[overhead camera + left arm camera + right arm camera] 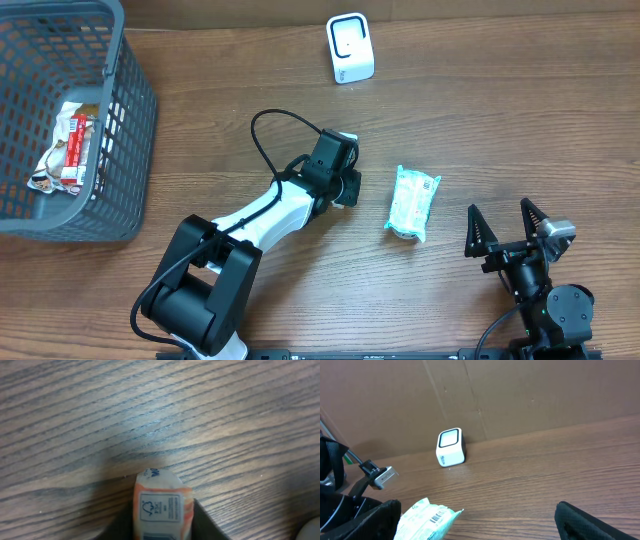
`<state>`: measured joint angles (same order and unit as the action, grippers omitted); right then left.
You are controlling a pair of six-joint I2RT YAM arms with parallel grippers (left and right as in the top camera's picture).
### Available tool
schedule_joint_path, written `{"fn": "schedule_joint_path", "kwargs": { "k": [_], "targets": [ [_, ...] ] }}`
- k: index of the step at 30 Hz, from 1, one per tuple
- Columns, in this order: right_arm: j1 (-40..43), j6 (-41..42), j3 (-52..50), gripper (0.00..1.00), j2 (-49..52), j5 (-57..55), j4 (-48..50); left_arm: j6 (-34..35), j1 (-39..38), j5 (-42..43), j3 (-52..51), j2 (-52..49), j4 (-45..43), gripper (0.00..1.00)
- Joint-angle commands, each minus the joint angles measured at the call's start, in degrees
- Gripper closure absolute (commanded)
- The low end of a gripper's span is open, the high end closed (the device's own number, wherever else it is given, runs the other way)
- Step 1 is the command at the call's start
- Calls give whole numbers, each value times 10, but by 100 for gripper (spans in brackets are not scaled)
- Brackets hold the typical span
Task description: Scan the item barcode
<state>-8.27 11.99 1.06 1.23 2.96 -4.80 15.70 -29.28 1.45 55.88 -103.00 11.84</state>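
Left wrist view cuts off the small orange-and-white plastic packet (161, 505) at the bottom edge. Only its rounded, crimped end and a white printed panel show, and the print is too blurred to read. The left gripper (348, 187) has its jaws closed on the packet, with one dark finger (207, 527) against each side. The packet is mid-tabletop, on the wood-grain tabletop (500, 110), and mostly hidden under the gripper from overhead.

The right gripper (498, 212) is near the front edge, jaws wide open and holding nothing.

A crinkled green-and-white packet (413, 202) lies between the two grippers, barcode face visible.

The boxy white scanner with rounded corners (350, 48) stands at the far edge.

The grey plastic mesh basket (130, 130) is cropped at the left. The wrappers (72, 148) inside are hard to make out.
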Motion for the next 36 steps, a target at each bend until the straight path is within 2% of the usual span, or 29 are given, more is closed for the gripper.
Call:
{"fn": "schedule_joint_path", "kwargs": {
  "k": [1, 3, 4, 11, 17, 20, 25, 27, 36],
  "targets": [
    [3, 0, -6, 0, -1, -3, 2, -3, -4, -4, 13, -7, -3, 53],
    [3, 0, -6, 0, -1, -3, 2, -3, -3, -4, 14, -7, -3, 32],
    [3, 0, -6, 0, -1, -3, 2, -3, -3, -4, 16, -7, -3, 27],
    [3, 0, -6, 0, -1, -3, 2, -3, 7, -5, 73, 17, 36, 26],
    [3, 0, -6, 0, -1, -3, 2, 1, 45, -6, 179, 47, 148, 25],
    [3, 0, -6, 0, -1, -3, 2, 41, 73, -16, 220, 49, 214, 24],
    [3, 0, -6, 0, -1, -3, 2, 69, 131, -21, 231, 49, 278, 17],
    [3, 0, -6, 0, -1, -3, 2, 68, 158, -21, 230, 49, 302, 0],
    [3, 0, -6, 0, -1, -3, 10, 68, 228, -21, 230, 49, 336, 0]
  ]
}}
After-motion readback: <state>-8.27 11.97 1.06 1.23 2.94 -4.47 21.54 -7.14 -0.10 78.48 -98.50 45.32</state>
